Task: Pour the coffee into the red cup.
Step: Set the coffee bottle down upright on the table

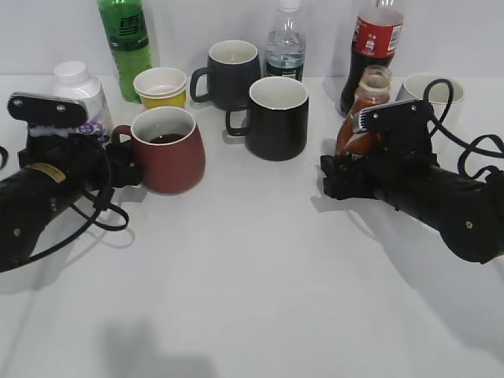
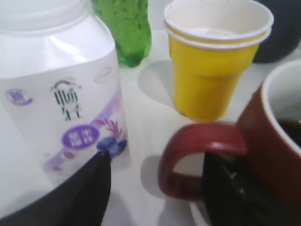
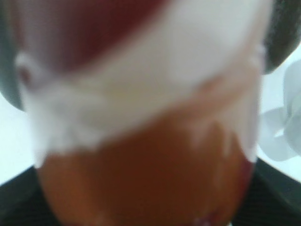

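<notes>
The red cup [image 1: 169,153] stands at the left of the table with dark liquid inside. Its handle [image 2: 197,141] points towards my left gripper [image 1: 126,169]. That gripper [image 2: 155,188] is open, with the handle between its fingers; the right finger is at the handle loop and the left finger stands apart. The coffee bottle [image 1: 366,102] stands upright at the right. My right gripper [image 1: 335,173] is open around its lower body. In the right wrist view the bottle [image 3: 141,165] fills the frame, blurred, with the gripper [image 3: 146,212] fingers dark at both lower corners.
A white yoghurt bottle [image 1: 79,90] [image 2: 51,94] stands just left of the red cup. A yellow cup [image 1: 161,88] [image 2: 211,70] and a green bottle [image 1: 124,39] stand behind it. Two black mugs [image 1: 276,118], a water bottle [image 1: 285,43], a cola bottle [image 1: 376,39] and a white cup [image 1: 429,88] line the back.
</notes>
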`<state>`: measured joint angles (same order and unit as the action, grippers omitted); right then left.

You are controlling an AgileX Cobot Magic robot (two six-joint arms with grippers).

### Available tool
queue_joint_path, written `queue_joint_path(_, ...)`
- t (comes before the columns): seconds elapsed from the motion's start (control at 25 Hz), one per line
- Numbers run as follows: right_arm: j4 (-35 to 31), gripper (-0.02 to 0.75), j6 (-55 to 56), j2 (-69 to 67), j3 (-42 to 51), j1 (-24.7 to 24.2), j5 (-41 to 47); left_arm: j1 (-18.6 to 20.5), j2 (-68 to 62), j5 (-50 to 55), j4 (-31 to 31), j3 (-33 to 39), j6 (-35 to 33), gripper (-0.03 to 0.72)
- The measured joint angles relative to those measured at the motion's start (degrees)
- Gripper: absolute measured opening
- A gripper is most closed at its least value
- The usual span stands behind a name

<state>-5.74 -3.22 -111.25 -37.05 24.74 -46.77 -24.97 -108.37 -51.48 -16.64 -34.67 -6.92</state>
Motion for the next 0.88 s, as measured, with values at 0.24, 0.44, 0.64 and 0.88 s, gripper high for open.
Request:
queue_joint_path(0.24, -0.2, 0.655, 0.1, 0.1, 0.0, 0.0, -0.1, 0.0, 4.2, 6.4, -1.0, 0.0, 0.0, 0.477)
queue_joint_path(0.44, -0.7, 0.657, 0.1, 4.1, 0.0, 0.0, 7.5, 0.0, 7.9, 16.1, -1.4, 0.0, 0.0, 0.478)
queue_joint_path(0.64, -1.4, 0.656, 0.1, 9.5, 0.1, 0.0, 17.7, 0.0, 13.5, 28.8, -1.7, 0.0, 0.0, 0.478)
queue_joint_path(0.88, -4.0, 0.641, 0.2, 17.3, 0.0, 0.0, 32.1, 0.0, 22.7, 45.3, -1.7, 0.0, 0.0, 0.478)
